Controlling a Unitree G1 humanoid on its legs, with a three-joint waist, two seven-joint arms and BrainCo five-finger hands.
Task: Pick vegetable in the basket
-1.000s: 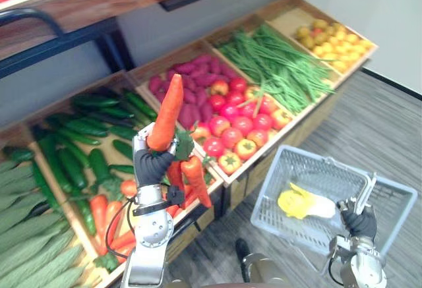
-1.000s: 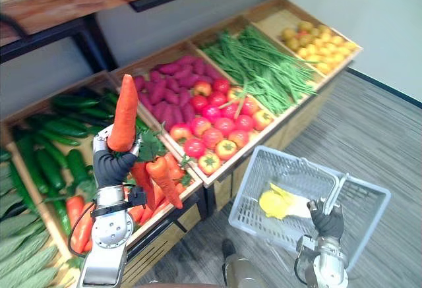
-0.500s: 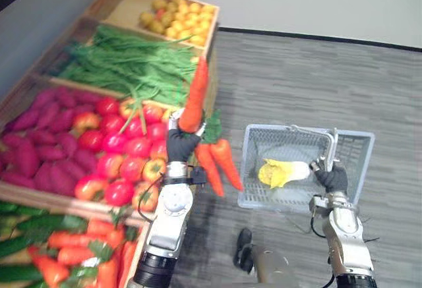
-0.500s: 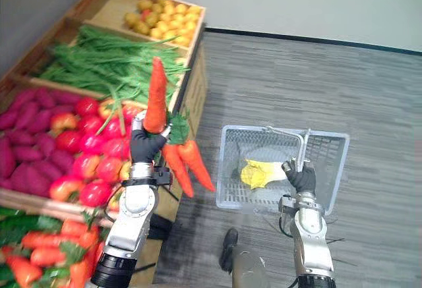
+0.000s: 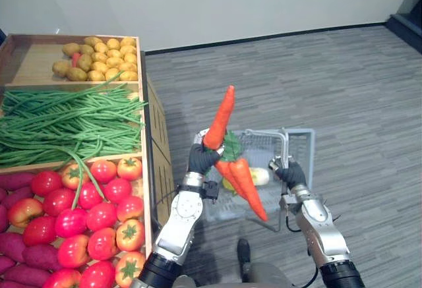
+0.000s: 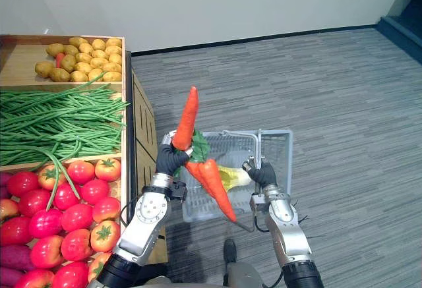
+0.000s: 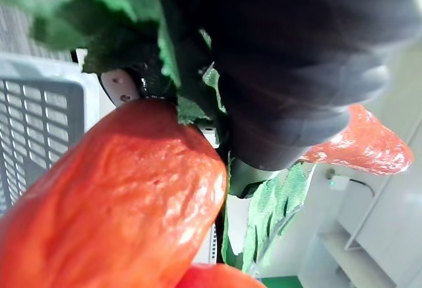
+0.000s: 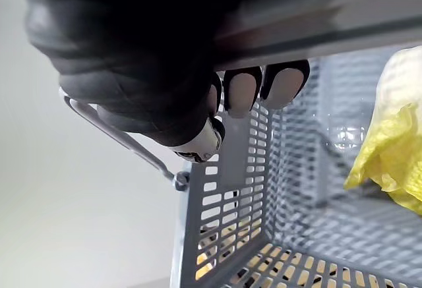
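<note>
My left hand [image 5: 200, 157] is shut on a bunch of orange carrots [image 5: 239, 172] with green leaves, held up over the near left side of a grey mesh basket [image 5: 298, 142]. One carrot [image 5: 221, 118] points up, two hang down across the basket. Close up, the carrots [image 7: 112, 196] and leaves show beside the hand's dark cover. My right hand [image 5: 290, 172] is shut on the basket's metal handle [image 5: 284, 148]; its fingers [image 8: 241, 90] curl round the bar. A yellow-and-white vegetable [image 6: 229, 177] lies inside the basket [image 8: 224, 196].
A wooden produce stand runs along the left: potatoes [image 5: 99, 56] at the far end, green beans [image 5: 59, 123], then tomatoes [image 5: 92, 212] nearest. Its corner edge [image 5: 155, 136] is close to the basket's left side. Grey floor [image 5: 343, 90] stretches to the right.
The camera has swung right, shifting the stand leftward. My left hand carried the carrots further over the basket's near left side. My right hand keeps hold of the handle.
</note>
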